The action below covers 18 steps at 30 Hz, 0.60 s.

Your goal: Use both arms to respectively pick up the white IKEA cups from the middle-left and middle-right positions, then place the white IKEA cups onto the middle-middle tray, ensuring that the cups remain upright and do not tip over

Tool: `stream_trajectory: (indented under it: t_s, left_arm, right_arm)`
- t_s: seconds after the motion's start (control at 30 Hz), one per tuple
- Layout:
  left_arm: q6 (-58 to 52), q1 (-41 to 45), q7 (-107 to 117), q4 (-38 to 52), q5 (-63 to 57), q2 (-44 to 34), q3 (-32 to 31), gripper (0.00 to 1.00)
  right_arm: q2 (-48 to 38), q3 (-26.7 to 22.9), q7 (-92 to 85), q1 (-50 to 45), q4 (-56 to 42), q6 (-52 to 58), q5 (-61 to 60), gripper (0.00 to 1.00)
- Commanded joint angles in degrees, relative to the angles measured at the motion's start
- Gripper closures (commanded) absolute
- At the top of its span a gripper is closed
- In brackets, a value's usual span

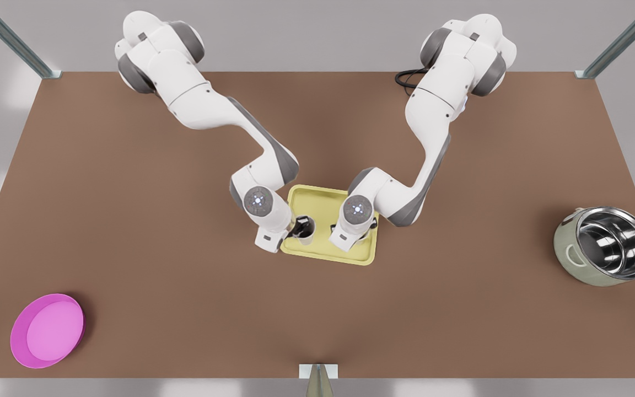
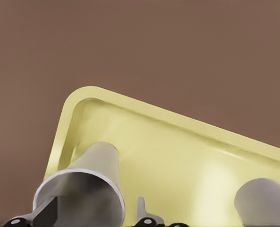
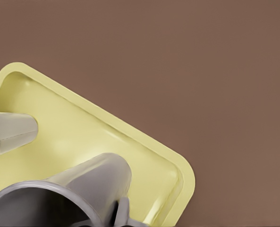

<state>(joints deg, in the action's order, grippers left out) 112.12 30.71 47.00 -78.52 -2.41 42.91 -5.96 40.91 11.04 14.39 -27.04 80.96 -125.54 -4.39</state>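
While both arms reach over the tray [image 1: 326, 254] at the middle of the table [image 1: 185, 286], each gripper pinches a cup by its rim wall. The right gripper [image 1: 297, 226] belongs to the arm on the front view's left. It has one black finger dipped inside the first cup [image 1: 306, 231] and the other outside, clamped on the wall at the cup's 9 o'clock side. That cup stands mouth-up at about 8 o'clock on the tray, just inside the rim. In the right wrist view the outer finger [image 3: 124, 212] presses against the same cup [image 3: 90, 182], with a rounded tray [image 3: 83, 127] corner close by. The left gripper [image 2: 95, 213] rides on the arm on the front view's right, whose hand covers the tray's 4 o'clock part. Its wrist view shows one finger [image 2: 49, 213] inside the second cup [image 2: 95, 165] and one finger [image 2: 140, 210] outside, nipping the wall between them. This cup is over the tray [image 2: 177, 142] floor near a corner. The first cup [image 2: 265, 201] shows well apart from it in that view, and the second cup [image 3: 10, 128] shows likewise in the right wrist view. Whether either base rests on the tray floor I cannot tell. On the table, a pink bowl [image 1: 47, 330] lies toward 8 o'clock and a steel pot [image 1: 607, 245] toward 4 o'clock, both far from the tray.
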Motion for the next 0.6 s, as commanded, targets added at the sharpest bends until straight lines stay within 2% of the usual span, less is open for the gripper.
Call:
stream_trajectory:
  t_s: [0.0,0.13,0.17,0.23,0.27,0.3,0.37,0.4,0.43,0.47,0.57]
  left_arm:
    - [-0.67,-0.04,13.99,0.03,-0.49,-0.1,-0.02,0.0]
    - [-1.2,-0.39,13.91,0.12,-0.4,-0.45,-0.02,0.0]
    - [-8.92,-1.0,13.64,2.57,-0.31,-1.68,0.07,0.0]
    - [-29.14,-2.67,11.36,15.41,0.74,-1.95,0.16,0.0]
    - [-36.26,-5.13,6.1,20.5,1.1,-2.65,-0.19,0.0]
    - [-40.57,-9.08,-3.39,23.5,1.1,-5.81,-0.19,0.0]
    - [-45.23,-20.78,-36.0,23.59,-0.48,-12.23,-0.19,0.0]
    - [-46.9,-21.39,-42.34,23.59,-3.3,-13.55,-0.11,0.0]
    - [-44.89,-20.78,-43.31,18.42,-4.0,-19.16,1.73,0.0]
    - [-34.17,-17.44,-43.22,2.25,-3.74,-29.36,4.9,0.0]
    - [-34.16,-17.7,-43.57,2.58,-3.21,-26.91,5.52,0.0]
  right_arm:
    - [0.39,0.04,31.58,-0.12,0.16,-3.3,0.96,0.76]
    - [0.92,0.04,31.49,-0.12,1.13,-3.21,1.31,0.76]
    - [1.18,0.04,31.49,-0.2,1.13,-3.21,1.31,0.76]
    - [1.71,0.04,31.58,-0.29,1.04,-3.3,1.22,0.75]
    - [1.8,0.04,31.58,-0.29,1.13,-3.21,1.14,0.5]
    - [2.24,0.13,31.49,-0.29,1.04,-3.21,1.14,0.0]
    - [2.33,0.13,31.49,-0.2,0.95,-3.21,1.31,0.0]
    - [2.33,0.13,31.4,-0.12,0.95,-3.21,1.31,0.0]
    - [2.24,0.13,31.05,0.06,0.95,-3.21,1.31,0.0]
    - [2.33,0.13,30.53,0.32,1.04,-3.13,1.31,0.0]
    - [2.24,0.13,30.52,0.59,1.04,-2.95,1.31,0.0]
